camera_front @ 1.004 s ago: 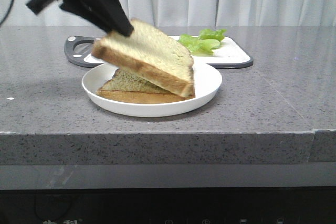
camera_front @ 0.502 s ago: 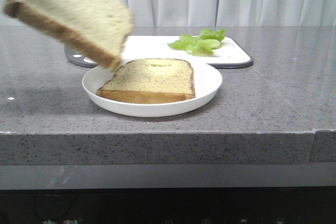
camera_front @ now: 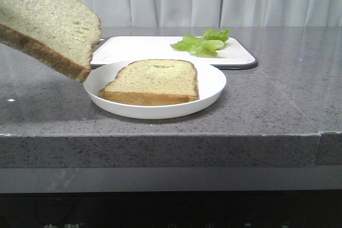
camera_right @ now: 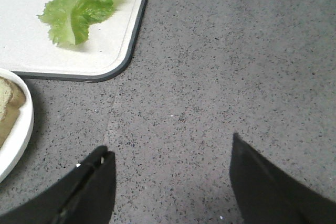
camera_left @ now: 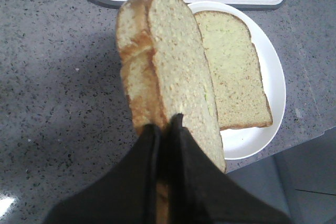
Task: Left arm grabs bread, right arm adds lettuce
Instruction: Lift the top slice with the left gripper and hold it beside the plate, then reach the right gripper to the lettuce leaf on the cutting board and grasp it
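My left gripper (camera_left: 165, 121) is shut on the thick bread slice (camera_front: 45, 25) and holds it tilted in the air at the far left, above and left of the white plate (camera_front: 211, 86). Only a black tip of that gripper shows at the front view's top left corner. The bread also shows edge-on in the left wrist view (camera_left: 168, 66). A thinner slice (camera_front: 155, 81) lies flat on the plate. The lettuce (camera_front: 206, 42) lies on the white cutting board (camera_front: 139, 49) behind the plate. My right gripper (camera_right: 170, 150) is open and empty over bare counter, short of the lettuce (camera_right: 79, 9).
The grey stone counter (camera_front: 278, 94) runs to a front edge just below the plate. The cutting board's dark rim (camera_right: 131, 61) lies between my right gripper and the lettuce. A white curtain hangs behind.
My left gripper has lifted the bread off the thinner slice and carried it up and to the left, then slightly lower. The thinner slice is now uncovered.
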`<action>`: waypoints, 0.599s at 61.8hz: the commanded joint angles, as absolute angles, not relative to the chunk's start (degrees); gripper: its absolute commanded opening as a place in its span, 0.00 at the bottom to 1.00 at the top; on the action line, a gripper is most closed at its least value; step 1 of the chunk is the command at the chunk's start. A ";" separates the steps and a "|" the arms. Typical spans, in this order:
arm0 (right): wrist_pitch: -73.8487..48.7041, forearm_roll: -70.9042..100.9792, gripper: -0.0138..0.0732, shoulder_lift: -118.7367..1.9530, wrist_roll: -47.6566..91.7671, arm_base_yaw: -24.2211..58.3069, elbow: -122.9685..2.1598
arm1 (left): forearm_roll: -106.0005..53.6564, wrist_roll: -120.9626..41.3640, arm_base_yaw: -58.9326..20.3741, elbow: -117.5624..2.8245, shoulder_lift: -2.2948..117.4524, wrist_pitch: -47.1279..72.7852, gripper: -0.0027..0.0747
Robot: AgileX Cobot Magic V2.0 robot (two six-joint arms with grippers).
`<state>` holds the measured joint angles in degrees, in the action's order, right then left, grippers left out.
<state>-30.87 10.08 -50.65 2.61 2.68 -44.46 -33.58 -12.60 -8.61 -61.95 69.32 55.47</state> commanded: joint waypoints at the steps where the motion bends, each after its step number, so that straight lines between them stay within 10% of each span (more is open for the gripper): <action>1: -30.22 11.00 0.72 -53.30 3.40 2.74 -49.78 | -36.28 -12.68 -8.40 -63.55 68.14 53.05 0.01; 37: -40.76 38.17 0.72 -86.89 25.52 3.58 -78.19 | -36.28 -12.68 -8.40 -63.55 68.14 53.05 0.01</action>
